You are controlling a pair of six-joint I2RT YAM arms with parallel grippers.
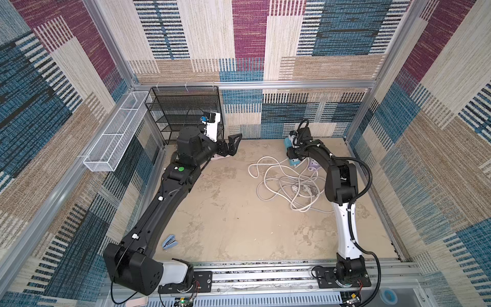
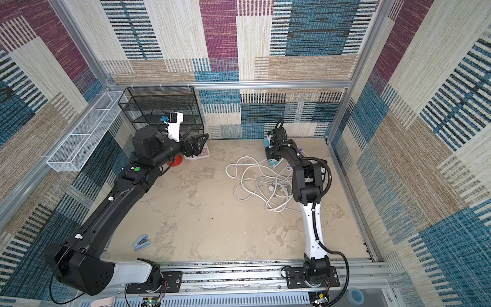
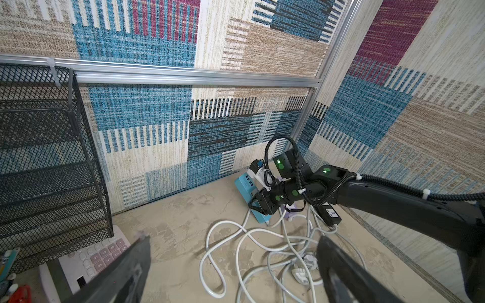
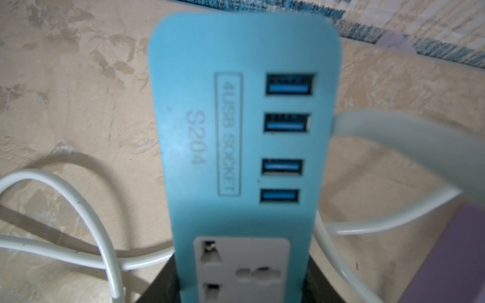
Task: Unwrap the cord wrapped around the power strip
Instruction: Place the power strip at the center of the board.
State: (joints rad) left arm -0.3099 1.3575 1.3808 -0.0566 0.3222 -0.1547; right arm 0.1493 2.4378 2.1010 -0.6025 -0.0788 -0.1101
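The light blue power strip has several USB ports and a white socket. My right gripper is shut on its socket end, near the back wall in both top views. No turn of cord crosses the strip's face. The white cord lies in loose tangled loops on the table in front of the strip, and strands pass on both sides of it. My left gripper hangs open and empty at the back left, well away from the power strip.
A black mesh rack stands in the back left corner with a pink-keyed calculator at its foot. A white wire basket hangs on the left wall. A blue stapler lies front left. A purple strip and a black adapter sit beside the cord.
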